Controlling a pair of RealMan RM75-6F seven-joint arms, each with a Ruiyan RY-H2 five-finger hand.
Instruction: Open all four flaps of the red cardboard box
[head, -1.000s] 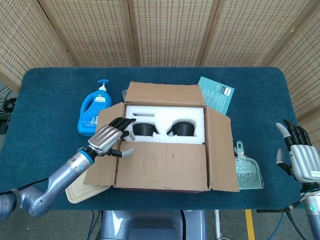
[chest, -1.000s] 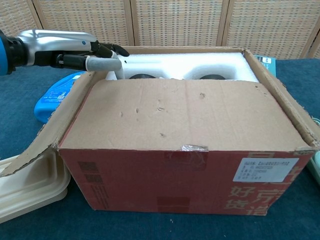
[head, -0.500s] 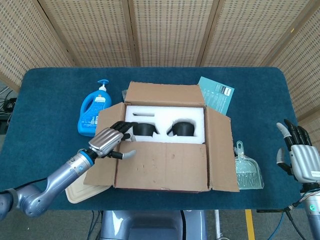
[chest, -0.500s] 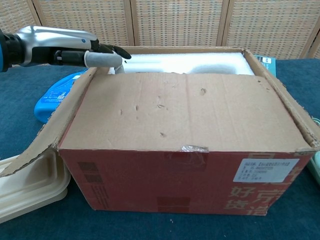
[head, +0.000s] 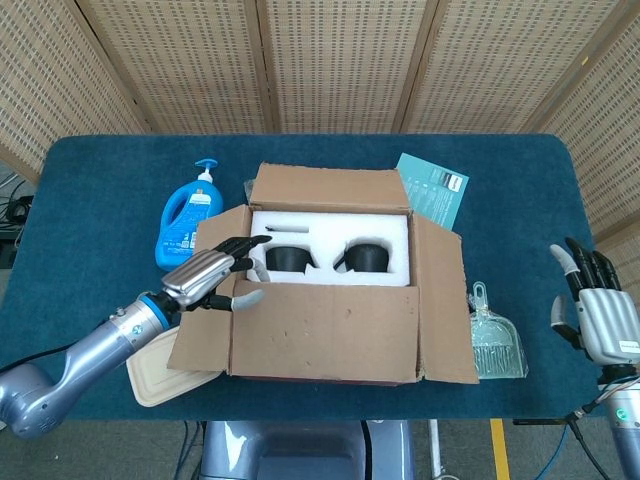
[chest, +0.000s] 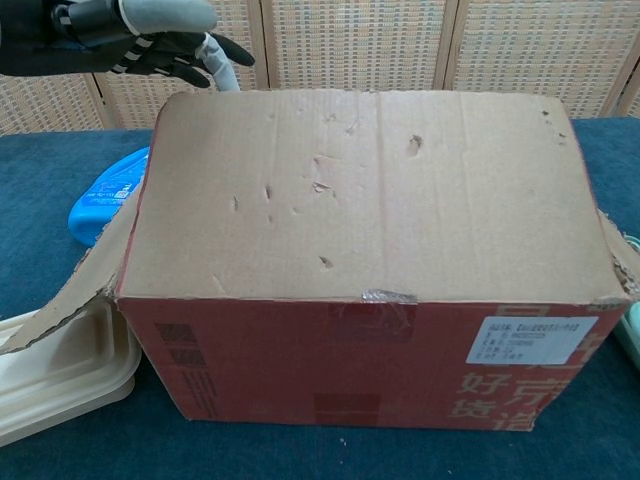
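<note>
The near flap (chest: 350, 190) of the red cardboard box (chest: 330, 360) stands up, just right of the left hand (head: 208, 277). That hand's fingers are spread, index finger under the flap's edge, holding nothing. Next, I think, push it down toward the robot. The right hand (head: 592, 312) waits far off, spread wide.

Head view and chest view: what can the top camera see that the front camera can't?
Only the head view shows inside the red cardboard box: white foam holding two black things, plus the teal card, the clear dustpan and the right hand. Only the chest view shows the box's red front with its white label. Both show the left hand at the front flap, the blue bottle and the beige tray.
</note>
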